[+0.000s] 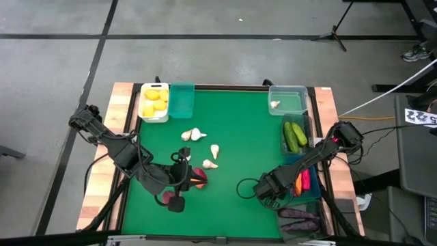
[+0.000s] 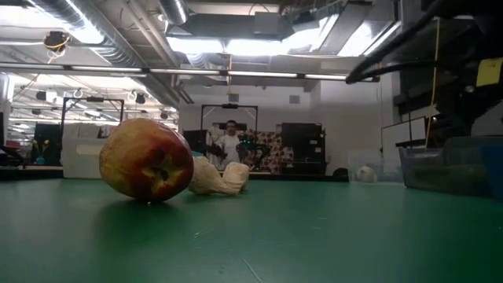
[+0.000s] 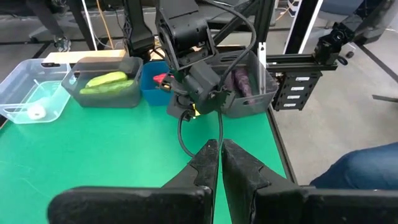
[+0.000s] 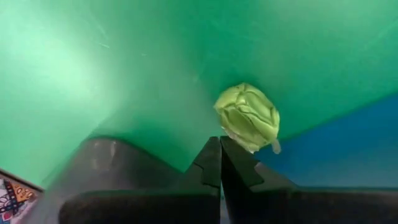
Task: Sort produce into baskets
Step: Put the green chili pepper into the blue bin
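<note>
With both my left pincer (image 3: 220, 163) and right pincer (image 4: 220, 163) closed empty, the apple (image 2: 146, 159) could roll if nudged.

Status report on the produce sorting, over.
Left gripper shut, empty, beside the apple. Right gripper shut, empty, near the blue basket. Four garlic bulbs loose mid-table. Nothing blocking.

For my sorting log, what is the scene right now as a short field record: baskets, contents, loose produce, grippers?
white basket: lemons
teal basket: nothing visible
clear basket: one garlic bulb
grey basket: cucumbers
loose on mat: four garlic bulbs, apple
left gripper: near apple, fingers shut, empty
right gripper: beside blue basket, fingers shut
</note>
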Controlling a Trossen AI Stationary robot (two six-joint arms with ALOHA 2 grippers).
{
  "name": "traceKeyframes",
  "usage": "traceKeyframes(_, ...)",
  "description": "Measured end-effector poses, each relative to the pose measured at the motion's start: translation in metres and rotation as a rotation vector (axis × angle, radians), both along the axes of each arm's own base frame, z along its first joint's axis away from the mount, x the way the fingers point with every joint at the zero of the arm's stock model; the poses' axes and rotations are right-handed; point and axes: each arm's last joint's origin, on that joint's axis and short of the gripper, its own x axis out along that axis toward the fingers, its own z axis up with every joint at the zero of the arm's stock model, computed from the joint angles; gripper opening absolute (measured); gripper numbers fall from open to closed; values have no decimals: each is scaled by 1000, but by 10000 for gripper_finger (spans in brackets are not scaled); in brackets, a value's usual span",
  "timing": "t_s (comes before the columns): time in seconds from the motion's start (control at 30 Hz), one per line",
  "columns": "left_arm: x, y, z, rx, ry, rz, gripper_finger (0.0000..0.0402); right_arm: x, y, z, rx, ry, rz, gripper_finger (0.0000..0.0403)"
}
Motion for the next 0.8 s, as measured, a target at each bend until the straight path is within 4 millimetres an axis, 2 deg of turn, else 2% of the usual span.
traceKeyframes(0.17,0,0,0,8,-1,0,17,3,-9,-3,-52,-19,-18,0)
traceKeyframes(0.43,0,1,0,28,-13,34,17,35,-45,-5,-242,-287,24,0)
traceKeyframes(0.5,0,1,0,28,-13,34,17,43,-51,1,-281,-349,30,0)
traceKeyframes(0.63,0,1,0,25,-13,35,17,55,-48,29,-257,-452,120,0)
traceKeyframes(0.7,0,1,0,25,-13,36,17,51,-43,39,-237,-408,137,0)
traceKeyframes(0.8,0,1,0,17,-13,40,17,35,-40,43,-177,-212,131,0)
